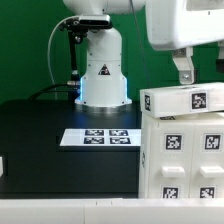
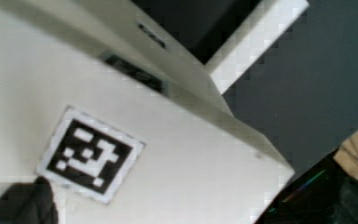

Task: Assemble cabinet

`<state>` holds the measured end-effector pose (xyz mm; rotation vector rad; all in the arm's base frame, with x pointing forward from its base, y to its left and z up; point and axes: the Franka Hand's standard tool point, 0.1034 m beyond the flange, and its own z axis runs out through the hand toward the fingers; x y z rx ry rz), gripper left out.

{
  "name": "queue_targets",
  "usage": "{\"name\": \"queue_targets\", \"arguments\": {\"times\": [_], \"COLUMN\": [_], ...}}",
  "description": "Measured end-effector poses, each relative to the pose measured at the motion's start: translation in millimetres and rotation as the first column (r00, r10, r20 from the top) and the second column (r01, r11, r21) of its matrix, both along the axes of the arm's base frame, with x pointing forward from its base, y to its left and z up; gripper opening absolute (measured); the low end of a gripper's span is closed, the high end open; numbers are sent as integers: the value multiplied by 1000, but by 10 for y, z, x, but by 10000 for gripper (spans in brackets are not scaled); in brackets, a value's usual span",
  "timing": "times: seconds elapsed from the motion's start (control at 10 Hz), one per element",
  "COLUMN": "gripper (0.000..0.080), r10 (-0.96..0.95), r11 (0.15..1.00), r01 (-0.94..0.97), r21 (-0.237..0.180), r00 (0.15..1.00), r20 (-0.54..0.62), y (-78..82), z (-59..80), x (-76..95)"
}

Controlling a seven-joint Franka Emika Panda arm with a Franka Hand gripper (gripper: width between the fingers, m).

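The white cabinet stands at the exterior view's right, its faces carrying several black-and-white tags. A long white piece with two tags lies across its top. My gripper hangs just above that top piece, and one finger reaches down close to it. In the wrist view a white tagged panel of the cabinet fills most of the picture. My gripper is open, its fingers set wide above the top piece. I see nothing clamped between them.
The marker board lies flat on the black table in front of the arm's white base. A green wall stands behind. A small white object shows at the exterior view's left edge.
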<state>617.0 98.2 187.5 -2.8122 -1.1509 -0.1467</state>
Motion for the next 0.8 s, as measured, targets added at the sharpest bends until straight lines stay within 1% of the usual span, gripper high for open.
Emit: {"name": "queue_targets", "arguments": {"times": [0.2,0.3,0.4,0.5,0.6,0.7,0.8], "gripper": [796,796,796,796,796,796,796], "r10": [155,265,448,574,649,667,672], "r11": [988,963,891,813,753,736,731], "r01": [-154,-264,-443,-567,-638,-652,-658], "r21": [-29,-50,-102,-133,-164,-179,-180], "r00": [988,964,893,819,761,745,740], "r20": [15,23,33,18,17,29,27], "y": [-43,-74,-113,-131,-120,-86,-60], "z": [-16,-32,-78,-137,-148,-165,-221], "x": [-1,4,35,32,68,93,89]}}
